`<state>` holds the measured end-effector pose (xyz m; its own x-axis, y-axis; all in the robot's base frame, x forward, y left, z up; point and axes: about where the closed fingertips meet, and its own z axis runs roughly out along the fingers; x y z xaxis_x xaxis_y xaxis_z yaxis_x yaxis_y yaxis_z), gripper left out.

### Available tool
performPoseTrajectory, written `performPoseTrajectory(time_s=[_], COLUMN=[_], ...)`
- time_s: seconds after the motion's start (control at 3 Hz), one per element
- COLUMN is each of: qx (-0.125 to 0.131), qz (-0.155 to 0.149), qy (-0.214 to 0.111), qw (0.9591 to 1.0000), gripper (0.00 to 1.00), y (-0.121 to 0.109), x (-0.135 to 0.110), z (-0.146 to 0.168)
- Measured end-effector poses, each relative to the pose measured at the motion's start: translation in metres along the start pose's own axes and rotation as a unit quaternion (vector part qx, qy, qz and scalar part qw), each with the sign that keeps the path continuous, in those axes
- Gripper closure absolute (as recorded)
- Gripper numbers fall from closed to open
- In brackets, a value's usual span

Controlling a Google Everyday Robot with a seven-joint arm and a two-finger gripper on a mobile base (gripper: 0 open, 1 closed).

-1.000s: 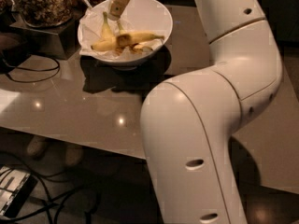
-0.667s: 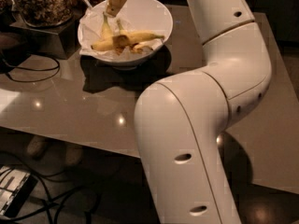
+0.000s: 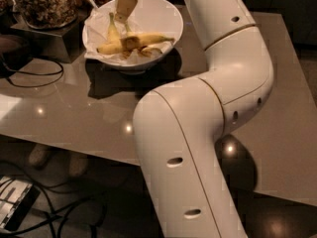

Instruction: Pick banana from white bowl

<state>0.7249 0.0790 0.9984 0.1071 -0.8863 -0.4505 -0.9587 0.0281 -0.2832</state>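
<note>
The white bowl (image 3: 166, 14) stands at the far left part of the table, lined with white paper. The long yellow banana (image 3: 151, 38) lies across the bowl's middle, with a dark patch near its centre. Shorter bananas (image 3: 113, 32) lie at its left, one with its stem pointing up. My gripper (image 3: 124, 11) hangs from above into the bowl's left half, its tan tip just above the bananas and beside the upright stem. I cannot see it holding anything. My white arm (image 3: 198, 133) fills the middle of the view.
A glass jar of brown snacks (image 3: 47, 4) stands on a dark tray left of the bowl. A black cable (image 3: 34, 78) loops on the table's left side. The table's front edge (image 3: 64, 145) runs below, with cables and a device (image 3: 15, 207) on the floor.
My arm's elbow and large lower link have swung left across the view. The gripper stays over the bowl's left half. The bananas have not moved.
</note>
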Motion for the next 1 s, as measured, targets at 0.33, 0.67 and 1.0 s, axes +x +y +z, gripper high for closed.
performPoseTrajectory(time_s=[0.33, 0.67, 1.0], qx=[-0.006, -0.015, -0.020], qz=[0.004, 0.006, 0.002], qy=[0.034, 0.060, 0.079], qw=[0.9994, 0.9981, 0.9967], gripper=[0.46, 0.49, 0.48], y=[-0.005, -0.007, -0.008], x=[0.019, 0.034, 0.045], z=[0.022, 0.040, 0.050])
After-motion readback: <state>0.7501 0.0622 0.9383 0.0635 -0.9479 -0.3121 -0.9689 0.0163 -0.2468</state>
